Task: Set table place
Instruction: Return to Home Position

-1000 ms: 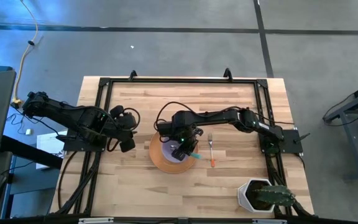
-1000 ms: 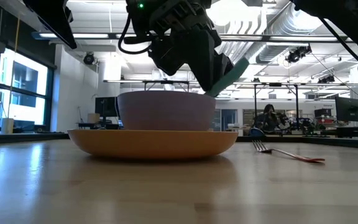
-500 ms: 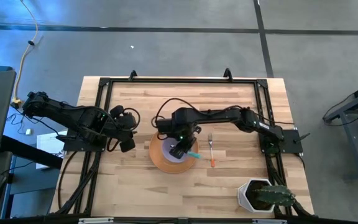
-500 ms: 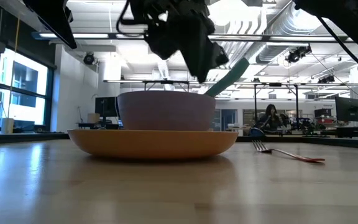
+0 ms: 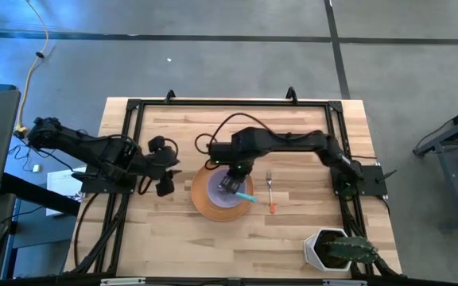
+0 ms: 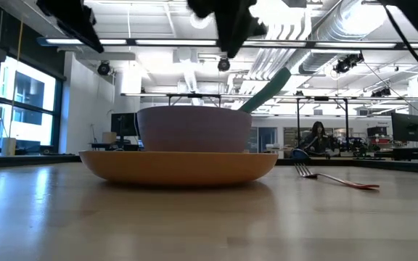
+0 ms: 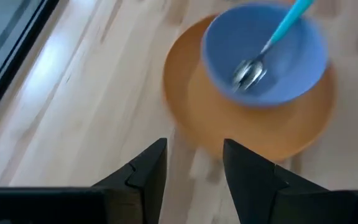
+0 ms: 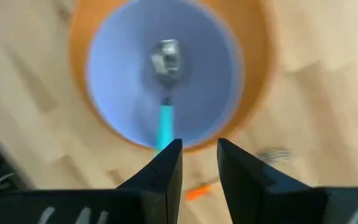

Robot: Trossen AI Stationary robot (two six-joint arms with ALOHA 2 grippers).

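A round orange plate (image 5: 201,203) lies mid-table with a lavender bowl (image 8: 123,93) on it. The spoon (image 8: 166,62) lies in the bowl, its metal head on the bottom. Its teal handle (image 6: 268,88) leans on the rim and sticks out toward the table's right. The orange-handled fork (image 5: 270,189) lies flat on the wood just right of the plate. My right gripper (image 8: 199,142) hangs open above the bowl, pointing down, clear of the spoon. My left gripper (image 7: 194,146) is open above the table left of the plate, touching nothing.
A white angular pot with a green plant (image 5: 328,249) stands at the near right corner. A black rail frame (image 5: 229,102) runs round the table top. Bare wood (image 5: 293,131) lies beyond the plate and near the front edge.
My right gripper has let go of the spoon's teal handle and risen straight up from the bowl. The spoon stays where it was, leaning on the bowl's rim. My left arm has shifted a little toward the plate.
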